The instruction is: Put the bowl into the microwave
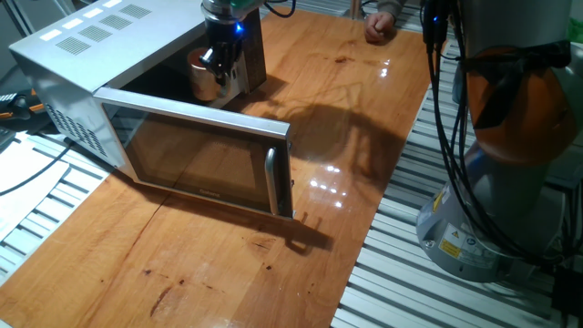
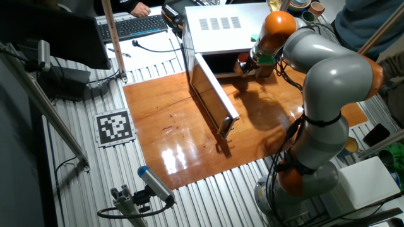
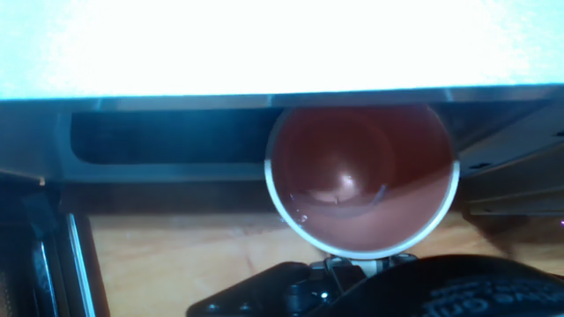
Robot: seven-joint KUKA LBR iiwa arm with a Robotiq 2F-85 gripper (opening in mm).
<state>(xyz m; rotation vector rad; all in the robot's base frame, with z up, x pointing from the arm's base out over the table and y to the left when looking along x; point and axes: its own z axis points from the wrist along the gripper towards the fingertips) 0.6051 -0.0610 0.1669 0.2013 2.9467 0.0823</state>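
One bowl (image 3: 361, 180), reddish-brown inside.

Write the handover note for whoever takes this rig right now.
Gripper: shut on the bowl, held at the mouth of the microwave.
Microwave: on the table, door swung wide open.
Bowl: rim fills the hand view, reddish inside showing; whether it rests on the oven floor cannot be told.
Done: bowl grasped and brought to the opening.
Left: set it inside, open the jaws, pull the arm out.

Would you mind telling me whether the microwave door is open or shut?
Open: the microwave door is swung out wide, exposing the cavity.
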